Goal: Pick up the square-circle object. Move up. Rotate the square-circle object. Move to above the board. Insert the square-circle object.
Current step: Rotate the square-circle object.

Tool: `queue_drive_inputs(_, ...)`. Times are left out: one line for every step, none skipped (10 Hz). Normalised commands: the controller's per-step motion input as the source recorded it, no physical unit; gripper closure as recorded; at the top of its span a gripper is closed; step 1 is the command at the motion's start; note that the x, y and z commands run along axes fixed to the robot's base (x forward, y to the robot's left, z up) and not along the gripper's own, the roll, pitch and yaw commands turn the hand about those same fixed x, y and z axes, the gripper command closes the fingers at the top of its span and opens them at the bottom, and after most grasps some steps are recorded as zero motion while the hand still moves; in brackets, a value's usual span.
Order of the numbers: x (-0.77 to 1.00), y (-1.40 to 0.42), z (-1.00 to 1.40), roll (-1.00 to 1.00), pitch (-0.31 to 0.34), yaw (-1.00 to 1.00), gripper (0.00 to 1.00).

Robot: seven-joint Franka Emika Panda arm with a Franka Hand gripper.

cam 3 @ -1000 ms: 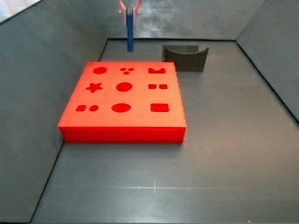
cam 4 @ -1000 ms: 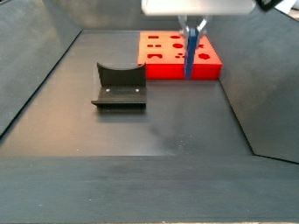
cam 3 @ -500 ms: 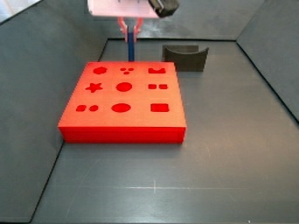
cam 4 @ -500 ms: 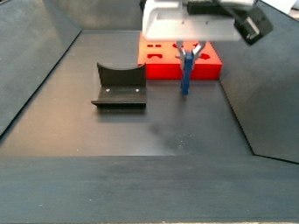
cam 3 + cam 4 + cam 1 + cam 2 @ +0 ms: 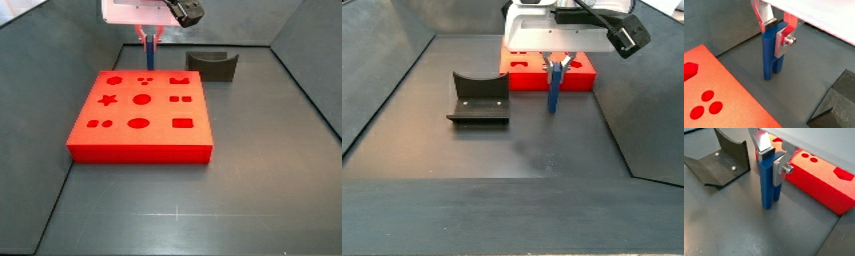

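The square-circle object [image 5: 769, 57] is a narrow blue peg standing upright. My gripper [image 5: 775, 31] is shut on its upper end, one silver finger [image 5: 781, 167] flat against each side. In both side views the peg [image 5: 553, 90] hangs under the gripper [image 5: 148, 36], over the dark floor between the board and the fixture. Its lower end is at or just above the floor. The board [image 5: 140, 115] is a red slab with shaped cutouts, and it lies beside the peg [image 5: 148, 52], not under it. The board's edge [image 5: 821, 178] also shows close to the peg [image 5: 767, 185].
The dark fixture [image 5: 478, 97] stands on the floor a short way from the peg, also seen in other views [image 5: 214, 65] [image 5: 721, 158] [image 5: 837, 105]. Grey walls enclose the floor on all sides. The red board [image 5: 711, 87] [image 5: 523, 66] fills the space near one wall.
Over the last second the gripper has come down with the blue peg in it, toward the floor beside the board. Since half a second ago it has hardly moved.
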Motion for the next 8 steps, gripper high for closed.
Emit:
queue_drive_inputs(0.00, 0.00, 0.00, -0.07, -0.040, 0.02, 0.00)
queue_drive_inputs(0.00, 0.00, 1.00, -0.07, -0.043, 0.02, 0.00)
queue_drive_inputs(-0.03, 0.00, 1.00, -0.07, -0.020, 0.02, 0.00)
queue_drive_inputs(-0.04, 0.00, 0.90, -0.06, 0.002, 0.02, 0.00)
queue_drive_inputs(-0.03, 0.01, 0.75, -0.05, 0.020, 0.01, 0.00)
queue_drive_inputs(-0.02, 0.01, 0.53, -0.03, 0.033, 0.00, 0.00)
queue_drive_inputs(-0.01, 0.01, 0.35, -0.01, 0.037, 0.00, 0.00)
queue_drive_inputs(0.00, 0.00, 0.00, 0.00, 0.007, -1.00, 0.00)
